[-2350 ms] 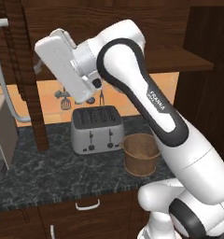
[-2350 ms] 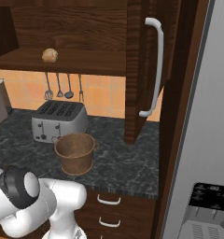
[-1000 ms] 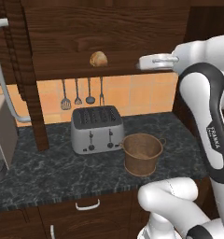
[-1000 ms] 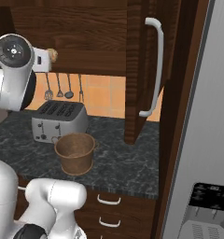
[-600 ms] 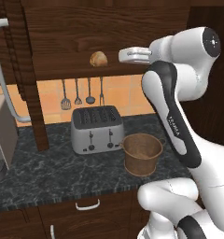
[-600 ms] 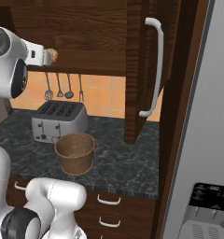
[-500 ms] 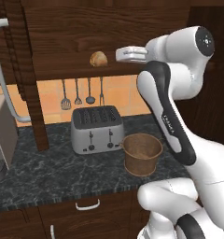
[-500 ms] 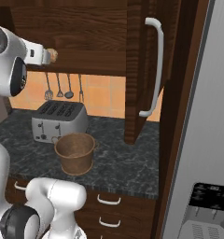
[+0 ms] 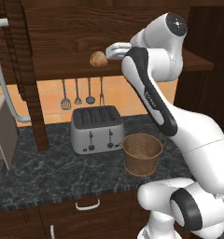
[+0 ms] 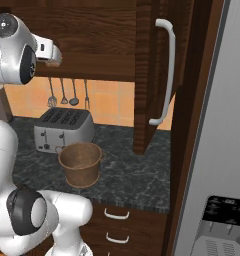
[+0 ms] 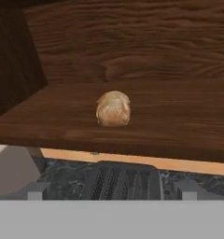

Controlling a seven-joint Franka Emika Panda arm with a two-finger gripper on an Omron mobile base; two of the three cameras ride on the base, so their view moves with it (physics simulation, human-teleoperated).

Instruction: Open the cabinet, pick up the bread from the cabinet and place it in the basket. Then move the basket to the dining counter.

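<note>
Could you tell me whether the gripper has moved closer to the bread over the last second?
Yes: the gripper has swung left along the cabinet shelf, ending beside the bread.

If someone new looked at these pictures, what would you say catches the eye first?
Probably the big white arm reaching up into the open cabinet, its pincer level with the small bread lying alone on the shelf. Below it, on the black worktop, a toaster stands beside the brown basket, which has nothing in it.
</note>
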